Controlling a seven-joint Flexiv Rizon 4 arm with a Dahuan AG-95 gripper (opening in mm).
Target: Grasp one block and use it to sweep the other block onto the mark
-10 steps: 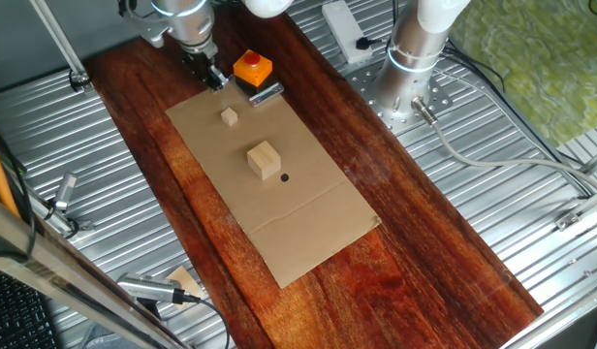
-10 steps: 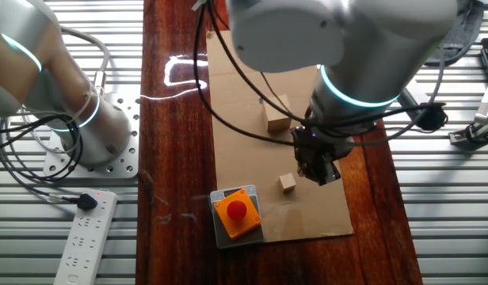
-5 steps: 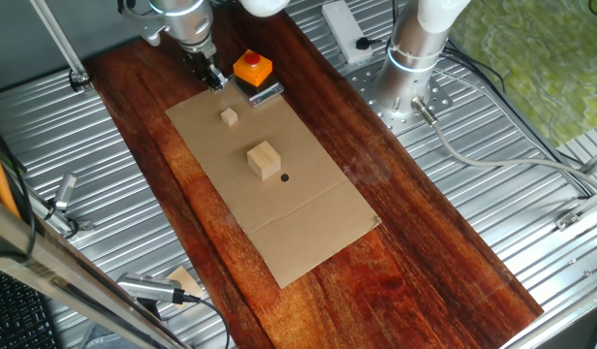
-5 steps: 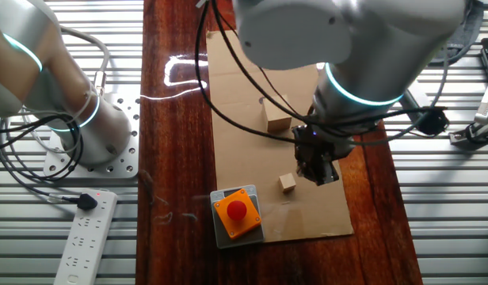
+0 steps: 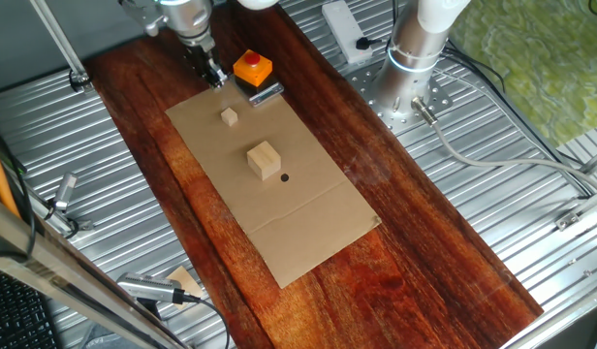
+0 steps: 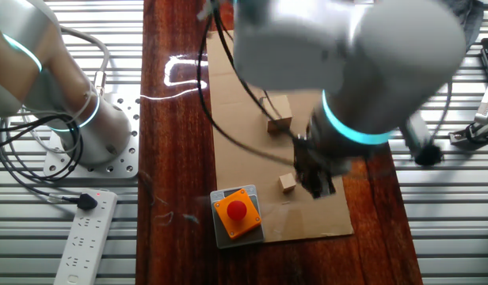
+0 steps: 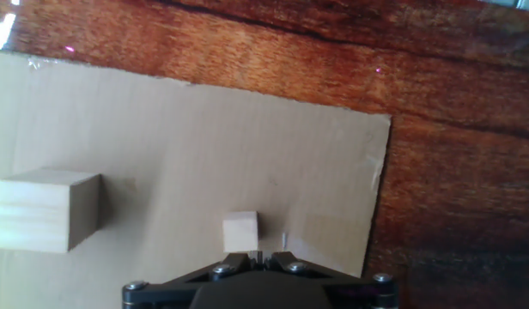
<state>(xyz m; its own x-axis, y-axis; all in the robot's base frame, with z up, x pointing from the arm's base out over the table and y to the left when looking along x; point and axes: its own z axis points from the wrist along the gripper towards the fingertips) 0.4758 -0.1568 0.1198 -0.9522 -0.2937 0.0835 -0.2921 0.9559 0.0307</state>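
Note:
The small pale cube (image 5: 229, 117) sits on the brown cardboard (image 5: 308, 223). It also shows in the other fixed view (image 6: 287, 183) and in the hand view (image 7: 240, 232). The larger tan block (image 5: 264, 160) stands further along the cardboard; it shows in the hand view at the left (image 7: 45, 210) and in the other fixed view (image 6: 279, 113). The black mark (image 5: 284, 177) is just beside the larger block. My gripper (image 5: 213, 76) hangs above the cardboard's far end, short of the small cube. Its jaws are together and empty (image 7: 258, 255).
An orange box with a red button (image 5: 252, 68) on a grey plate stands by the cardboard's far corner, close to my gripper; it also shows in the other fixed view (image 6: 236, 212). The robot base (image 5: 410, 68) and a power strip (image 6: 81, 237) stand off the wooden board.
My gripper has moved very slightly sideways, at about the same height; the arm is blurred in the other fixed view. Both blocks stay put.

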